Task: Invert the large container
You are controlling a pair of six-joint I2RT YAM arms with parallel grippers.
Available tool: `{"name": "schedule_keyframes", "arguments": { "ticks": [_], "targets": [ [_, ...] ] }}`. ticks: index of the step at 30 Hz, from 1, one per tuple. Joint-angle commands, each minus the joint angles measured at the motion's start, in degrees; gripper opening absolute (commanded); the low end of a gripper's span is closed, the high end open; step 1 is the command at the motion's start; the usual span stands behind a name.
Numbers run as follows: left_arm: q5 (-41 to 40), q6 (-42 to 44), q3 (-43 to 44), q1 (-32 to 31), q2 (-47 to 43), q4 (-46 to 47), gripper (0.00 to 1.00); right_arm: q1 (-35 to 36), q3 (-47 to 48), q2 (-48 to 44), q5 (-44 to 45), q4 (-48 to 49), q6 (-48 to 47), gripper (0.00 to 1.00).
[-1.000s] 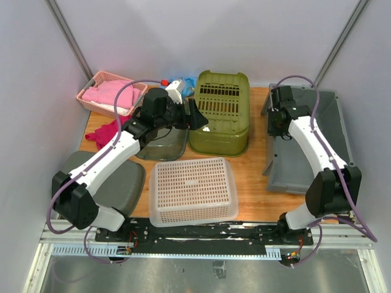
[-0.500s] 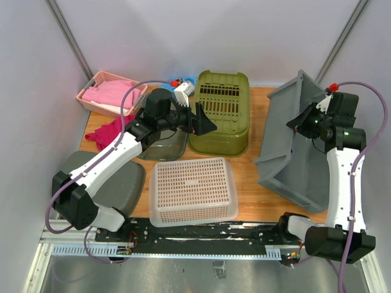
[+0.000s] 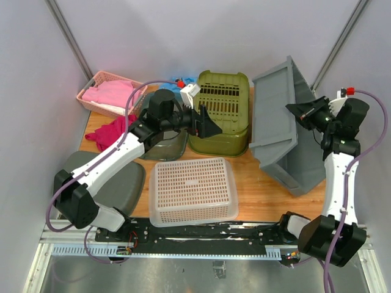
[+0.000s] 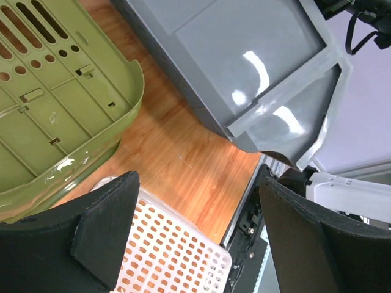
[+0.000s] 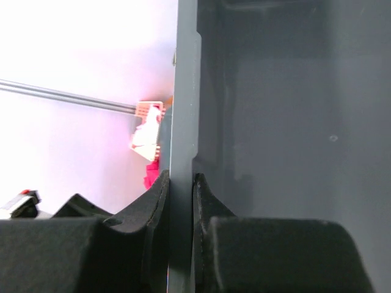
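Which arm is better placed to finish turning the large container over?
Right. The right gripper is shut on a wall of the large container, tilted on edge. The left gripper hangs open near the olive bin, holding nothing.

Large grey crate, wall pinched in R gripper: hard plastic, smooth, semi-gloss w/ bright light spots on outer face. R gripper fingers: matt black, faintly grainy plastic; L gripper fingers same matt black. Olive-green bin just beside L gripper: moulded plastic, glossy, slotted. White mesh basket under L gripper: plastic, perforated, low sheen. Tabletop betw. those two: wood, visible grain, satin finish. Well off to L gripper's left: pink plastic basket w/ soft pink cloth; magenta cloth, matt.
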Motion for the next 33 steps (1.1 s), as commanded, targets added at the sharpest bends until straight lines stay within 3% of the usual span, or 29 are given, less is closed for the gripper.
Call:
{"name": "schedule_keyframes", "arguments": {
  "ticks": [1,7,14,16,18,23,27,33],
  "targets": [
    [1.9,-0.6,0.6,-0.7,1.5,2.2,0.84,-1.9,-2.8,-0.8,-10.0,21.1,14.9,0.01],
    [2.4,-0.6,1.8,-1.1,3.1,2.2,0.84,-2.1,-5.0,1.4,-10.1,29.8,21.2,0.01],
    [2.7,-1.3,1.9,-2.2,4.0,3.0,0.84,-6.2,-5.0,2.5,-8.9,13.5,8.9,0.02],
    [2.7,-1.2,2.0,-2.6,4.3,2.9,0.84,-7.7,-3.9,2.9,-7.7,5.7,3.0,0.18],
    [2.8,-1.2,2.2,-2.9,4.6,2.8,0.85,-8.2,-0.6,3.6,-3.2,-5.1,-4.9,0.41],
    [2.6,-1.3,2.4,-3.4,4.7,2.8,0.85,-8.2,6.5,2.1,13.8,-20.2,-16.1,0.63],
    [2.1,-2.0,2.1,-3.5,4.6,3.5,0.85,-7.9,12.0,0.0,24.5,-26.3,-20.5,0.68],
    [1.2,-2.6,3.0,-6.2,5.8,4.5,0.86,-3.2,16.4,-1.8,32.0,-30.6,-24.4,0.69]
  ]
}}
